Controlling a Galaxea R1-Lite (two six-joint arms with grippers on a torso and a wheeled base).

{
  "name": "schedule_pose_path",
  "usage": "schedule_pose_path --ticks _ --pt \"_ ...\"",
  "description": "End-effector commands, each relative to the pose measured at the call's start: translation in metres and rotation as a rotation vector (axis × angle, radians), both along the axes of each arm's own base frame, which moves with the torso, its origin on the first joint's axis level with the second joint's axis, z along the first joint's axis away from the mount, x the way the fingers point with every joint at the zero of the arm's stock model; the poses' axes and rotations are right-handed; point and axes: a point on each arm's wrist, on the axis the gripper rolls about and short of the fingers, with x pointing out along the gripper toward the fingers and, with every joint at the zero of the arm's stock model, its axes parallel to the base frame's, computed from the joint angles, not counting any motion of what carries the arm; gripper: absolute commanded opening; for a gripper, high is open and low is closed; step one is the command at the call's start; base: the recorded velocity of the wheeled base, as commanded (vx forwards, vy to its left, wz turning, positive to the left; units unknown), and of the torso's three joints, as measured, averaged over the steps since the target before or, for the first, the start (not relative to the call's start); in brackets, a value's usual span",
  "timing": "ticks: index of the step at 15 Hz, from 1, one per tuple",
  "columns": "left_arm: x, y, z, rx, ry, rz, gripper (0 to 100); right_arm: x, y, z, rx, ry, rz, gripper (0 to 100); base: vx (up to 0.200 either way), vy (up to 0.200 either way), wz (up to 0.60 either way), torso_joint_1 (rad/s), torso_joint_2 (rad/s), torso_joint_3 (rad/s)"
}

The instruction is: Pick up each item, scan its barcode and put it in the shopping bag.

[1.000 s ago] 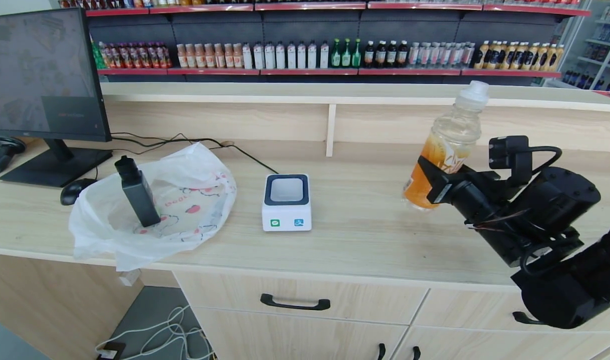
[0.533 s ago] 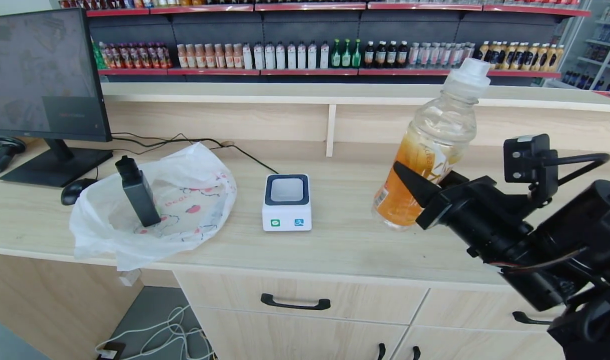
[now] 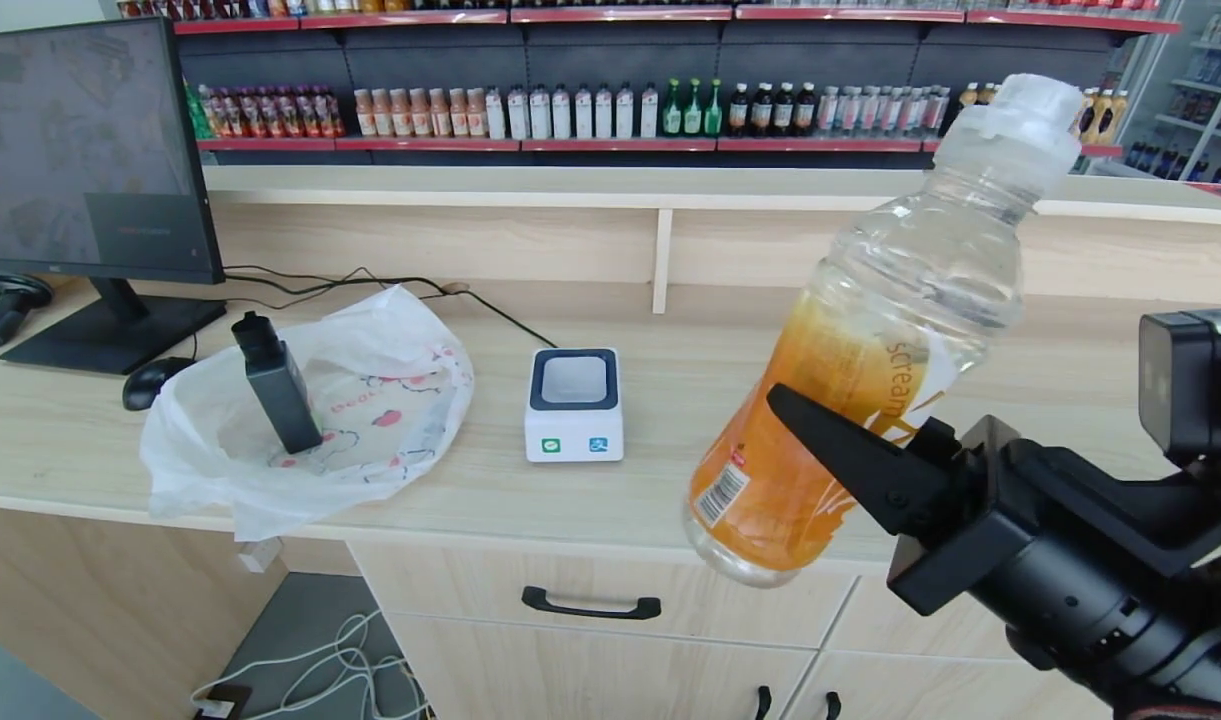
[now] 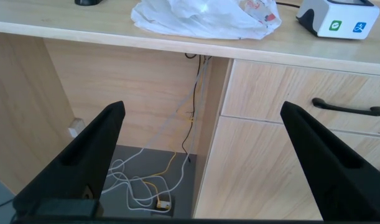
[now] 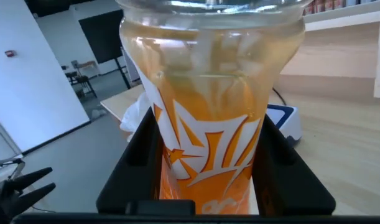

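The head view shows the one bottle (image 3: pixel 850 350) with its barcode (image 3: pixel 720 493), grasped by the right tool (image 5: pixel 208 162); the left wrist view shows the left tool (image 4: pixel 202 109) released.

A dark monitor (image 3: pixel 80 150) stands at the far left corner of the worktop (image 3: pixel 690 380), a black mouse (image 3: pixel 148 382) near its foot; cables (image 3: pixel 320 283) run along the back edge.

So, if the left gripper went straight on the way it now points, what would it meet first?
Probably the wooden cabinet below the counter, near its edge beside the open recess. The open left gripper has nothing nearer in front of it, but depth is unclear.
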Motion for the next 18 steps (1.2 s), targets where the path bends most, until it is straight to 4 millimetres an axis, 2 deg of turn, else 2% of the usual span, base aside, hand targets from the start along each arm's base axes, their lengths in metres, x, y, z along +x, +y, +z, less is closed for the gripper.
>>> schedule_pose_path --ticks 1,6,13,18 --pt "0.000 0.000 0.000 0.000 -0.001 0.000 100 -0.005 -0.002 0.004 0.029 0.003 0.038 0 0.000 0.000 0.00 0.000 0.00 0.000" --pt "0.000 0.000 0.000 0.000 -0.001 0.000 100 -0.009 -0.005 0.014 0.154 0.082 0.119 0 0.000 0.000 0.00 0.000 0.00 0.000" --pt "0.000 0.000 0.000 0.000 -0.001 0.000 100 -0.017 -0.010 0.019 0.194 0.112 0.247 0 0.000 0.000 0.00 0.000 0.00 0.000" --pt "0.000 0.000 0.000 0.002 -0.001 0.000 100 -0.034 -0.011 0.032 0.286 0.144 0.357 0 0.000 0.000 0.00 0.000 0.00 0.000"
